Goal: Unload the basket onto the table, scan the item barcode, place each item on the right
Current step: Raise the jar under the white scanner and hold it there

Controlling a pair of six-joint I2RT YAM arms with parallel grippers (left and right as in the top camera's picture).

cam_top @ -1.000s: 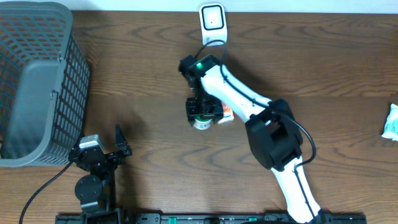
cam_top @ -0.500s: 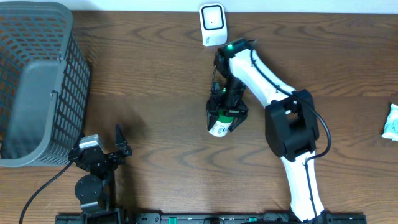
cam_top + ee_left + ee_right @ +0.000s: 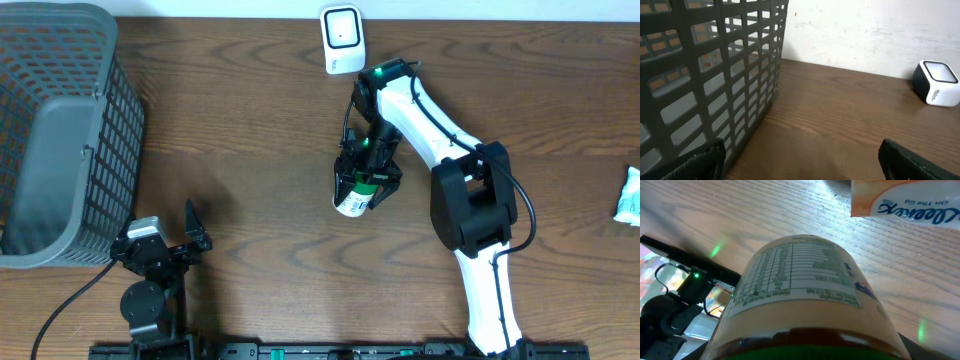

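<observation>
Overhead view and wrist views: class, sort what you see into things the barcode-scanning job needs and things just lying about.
Belongs to the job:
the labelled bottle
the right gripper holding it
the white scanner

Just lying about:
the grey basket
the tissue pack
the white packet at far right

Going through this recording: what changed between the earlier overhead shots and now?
The right gripper, shut on the bottle throughout, carried it rightward across the table, mostly in the first half second, then barely shifted. The bottle was lifted off the table, and nothing was released. The scanner, basket, open left gripper and the packet at the right edge stayed put.
</observation>
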